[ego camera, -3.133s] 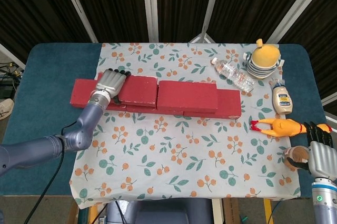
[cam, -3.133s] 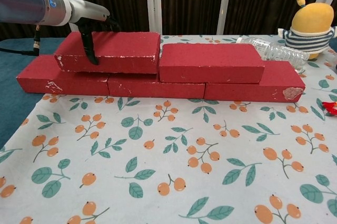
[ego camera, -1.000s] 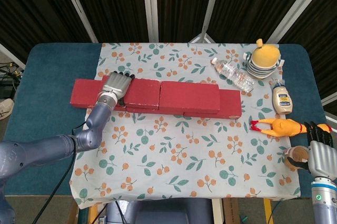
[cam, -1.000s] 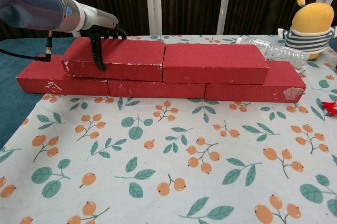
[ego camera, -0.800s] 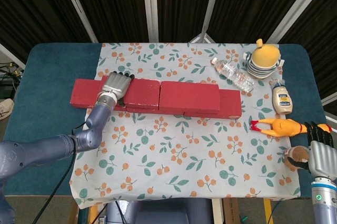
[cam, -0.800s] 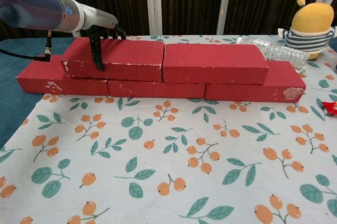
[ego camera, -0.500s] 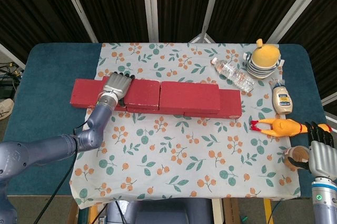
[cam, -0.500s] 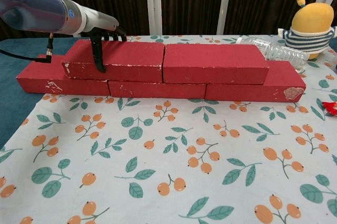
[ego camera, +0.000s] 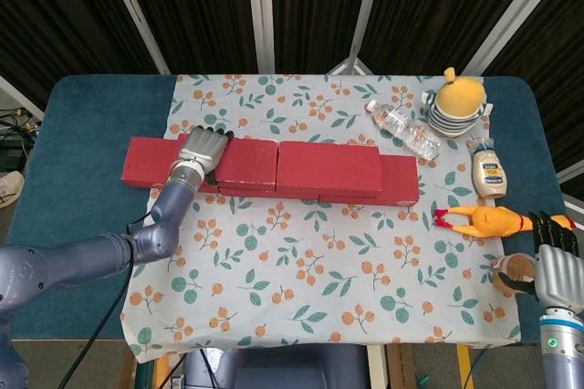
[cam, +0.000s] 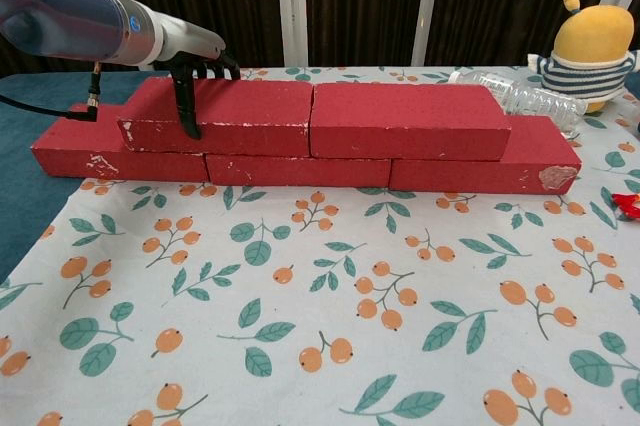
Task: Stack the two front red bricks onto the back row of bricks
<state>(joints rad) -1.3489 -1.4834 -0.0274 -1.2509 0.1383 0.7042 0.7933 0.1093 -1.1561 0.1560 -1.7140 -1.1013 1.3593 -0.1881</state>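
Two red bricks lie on top of the back row of red bricks (ego camera: 400,183) (cam: 296,169). The left top brick (ego camera: 245,161) (cam: 245,114) butts against the right top brick (ego camera: 328,168) (cam: 408,120). My left hand (ego camera: 203,149) (cam: 196,74) grips the left top brick at its left end, thumb down the front face and fingers curled over the top. At the right table edge, my right hand (ego camera: 557,266) hovers with its fingers stretched out and holds nothing; the chest view does not show it.
At the right stand a water bottle (ego camera: 402,130) (cam: 520,96), a yellow striped plush toy (ego camera: 457,101) (cam: 592,44), a sauce bottle (ego camera: 489,173), a rubber chicken (ego camera: 484,219) and a brown round thing (ego camera: 513,272) beside my right hand. A floral cloth (ego camera: 310,270) covers the table.
My left hand lowered the left top brick onto the back row, nudging the right top brick rightwards. Over the last second almost nothing moved. The right hand stayed still.
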